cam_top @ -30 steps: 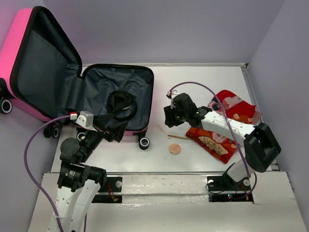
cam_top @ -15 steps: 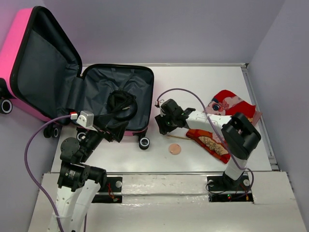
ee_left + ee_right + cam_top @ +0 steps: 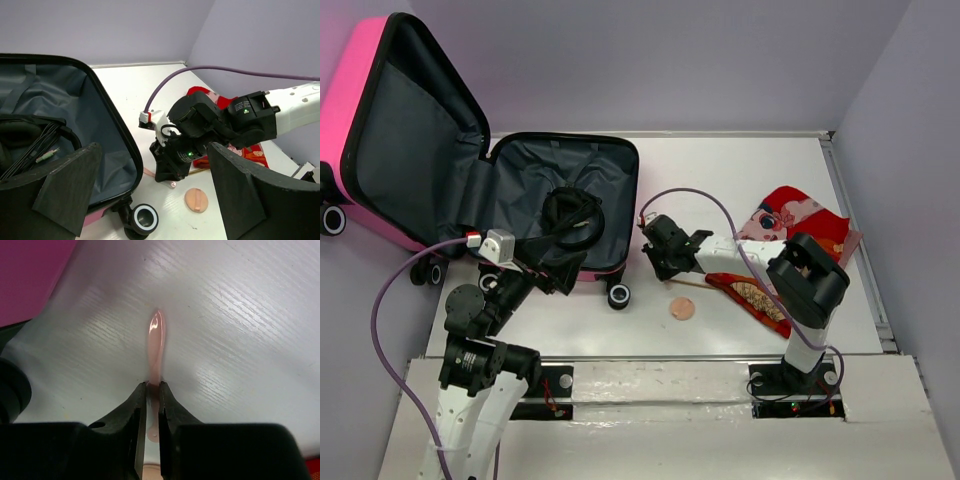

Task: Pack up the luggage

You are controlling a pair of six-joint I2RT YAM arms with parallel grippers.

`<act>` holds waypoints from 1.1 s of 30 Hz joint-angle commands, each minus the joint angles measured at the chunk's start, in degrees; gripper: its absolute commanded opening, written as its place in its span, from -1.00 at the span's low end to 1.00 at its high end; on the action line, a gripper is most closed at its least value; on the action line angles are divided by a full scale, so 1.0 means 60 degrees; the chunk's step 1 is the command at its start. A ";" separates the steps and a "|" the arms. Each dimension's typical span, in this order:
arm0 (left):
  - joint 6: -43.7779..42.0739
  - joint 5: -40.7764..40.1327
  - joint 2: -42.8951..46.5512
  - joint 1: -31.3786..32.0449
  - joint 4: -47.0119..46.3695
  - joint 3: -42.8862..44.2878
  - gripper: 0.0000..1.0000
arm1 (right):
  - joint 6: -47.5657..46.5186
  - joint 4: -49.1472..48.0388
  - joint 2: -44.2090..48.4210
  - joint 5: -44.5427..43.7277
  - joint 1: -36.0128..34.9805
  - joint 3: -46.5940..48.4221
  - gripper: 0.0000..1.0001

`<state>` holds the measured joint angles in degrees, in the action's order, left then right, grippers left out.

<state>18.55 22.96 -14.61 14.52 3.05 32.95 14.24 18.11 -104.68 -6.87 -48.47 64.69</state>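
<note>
The hot-pink luggage [image 3: 605, 185] lies open at the left, its lid [image 3: 405, 150] upright and its dark grey lining bare; it also shows in the left wrist view [image 3: 95, 125]. Black headphones with cable [image 3: 570, 212] lie inside. My right gripper [image 3: 658, 262] is down on the table just right of the luggage. In the right wrist view it [image 3: 153, 385] is shut on a slim pale pink stick [image 3: 156, 340] that lies flat on the table. My left gripper [image 3: 154, 147] is open and empty, held over the luggage's near right corner [image 3: 552, 265].
A round peach pad [image 3: 681, 309] and a thin wooden stick [image 3: 692, 284] lie near the right gripper. A red patterned pouch [image 3: 750, 295] and red patterned cloth [image 3: 800, 220] lie at the right. A luggage wheel [image 3: 618, 296] stands by the left gripper.
My right arm has swung left towards the luggage and come down onto the pink stick. The left arm has not moved.
</note>
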 commanded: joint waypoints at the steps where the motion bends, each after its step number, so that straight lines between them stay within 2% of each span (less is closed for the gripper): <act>1: -0.0044 0.0231 0.0033 -0.0062 -0.0347 0.0251 0.98 | 0.0204 0.0146 -0.0058 -0.0655 -0.0081 0.0337 -0.86; 4: -0.0044 0.0245 0.0033 -0.0062 -0.0347 0.0251 0.98 | 0.0570 0.0073 0.0307 -0.1036 -0.0081 0.0439 -0.86; 14: -0.0044 0.0245 0.0106 -0.0062 -0.0347 0.0251 0.98 | 0.1041 -0.0191 0.3222 -0.1346 -0.0081 0.0732 -0.86; 16: -0.0044 0.0260 0.0091 -0.0048 -0.0362 0.0251 0.98 | 0.0836 -0.0322 0.3166 -0.1039 -0.0081 0.1140 -0.86; 17: -0.0044 0.0260 0.0091 -0.0048 -0.0362 0.0251 0.98 | 0.0748 -0.0352 0.2977 -0.0631 -0.0081 0.1824 -0.86; 19: -0.0059 0.0260 0.0077 -0.0048 -0.0347 0.0236 0.98 | 0.0645 -0.0279 0.2102 -0.0219 -0.0081 0.2720 -0.86; 20: -0.0059 0.0246 0.0077 -0.0048 -0.0362 0.0236 0.98 | 0.0586 -0.0134 0.1806 -0.0304 -0.0081 0.3537 -0.86; 22: -0.0059 0.0202 0.0091 -0.0048 -0.0332 0.0236 0.98 | 0.0571 0.0159 0.1351 -0.1047 -0.0081 0.3910 -0.85; 24: -0.0059 0.0187 0.0091 -0.0048 -0.0332 0.0250 0.98 | 0.0629 0.0175 0.1421 -0.1358 -0.0081 0.3418 -0.78; 27: -0.0059 0.0201 0.0165 -0.0048 -0.0318 0.0251 0.98 | 0.1052 0.0146 0.1786 -0.1579 0.0138 0.2029 -0.46; 28: -0.0059 0.0231 0.0165 -0.0033 -0.0318 0.0265 0.98 | 0.1127 0.0146 0.1861 -0.1593 0.0226 0.1688 -0.26; 30: -0.0073 0.0231 0.0194 -0.0004 -0.0318 0.0265 0.98 | 0.1332 0.0160 0.1920 -0.1696 0.0226 0.1189 -0.13; 33: -0.0059 0.0231 0.0209 -0.0004 -0.0332 0.0251 0.98 | 0.1625 0.0146 0.1731 -0.1535 0.0226 0.0631 -0.08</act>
<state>18.52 23.35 -14.22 14.52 3.05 32.95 21.06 19.11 -95.11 -14.61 -47.55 70.91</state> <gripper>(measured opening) 0.990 0.449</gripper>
